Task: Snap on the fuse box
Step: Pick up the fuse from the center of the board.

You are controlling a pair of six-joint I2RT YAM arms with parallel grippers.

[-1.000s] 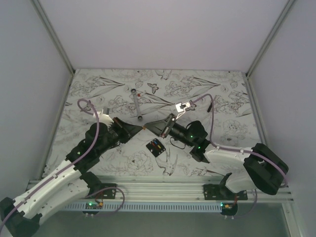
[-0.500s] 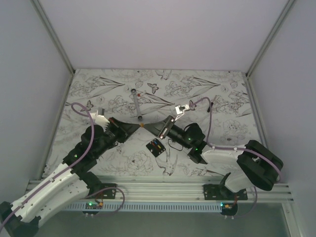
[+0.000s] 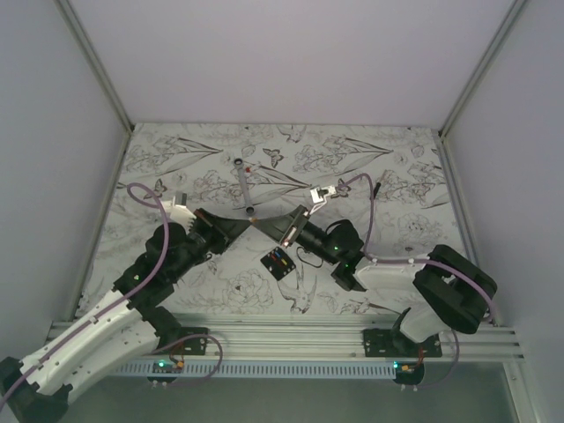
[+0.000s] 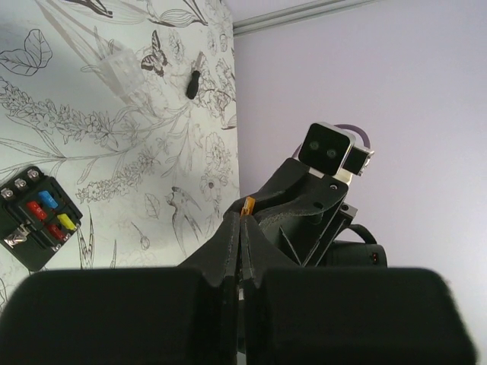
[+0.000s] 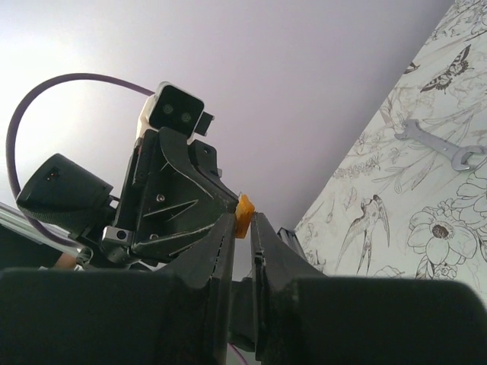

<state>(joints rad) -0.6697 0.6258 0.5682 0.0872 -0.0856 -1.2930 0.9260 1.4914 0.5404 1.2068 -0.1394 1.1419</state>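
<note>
Floral table [image 3: 176, 159]: fuse box [image 3: 279, 262] lies near right gripper [image 3: 263, 226].

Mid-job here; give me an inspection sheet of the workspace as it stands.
Surface: floral-print table cover, flat.
Job's things: small black rectangular plastic fuse box with coloured fuses, untouched on the cover; tiny orange piece between both claw tips.
Clutter: long silver wrench; thin black stick; translucent plastic piece.
Claws: left claw shut on the orange piece; right claw narrowly apart around it, grip unclear.
Cables: purple cable looped along each arm.
Surroundings: pale walls, metal frame.
</note>
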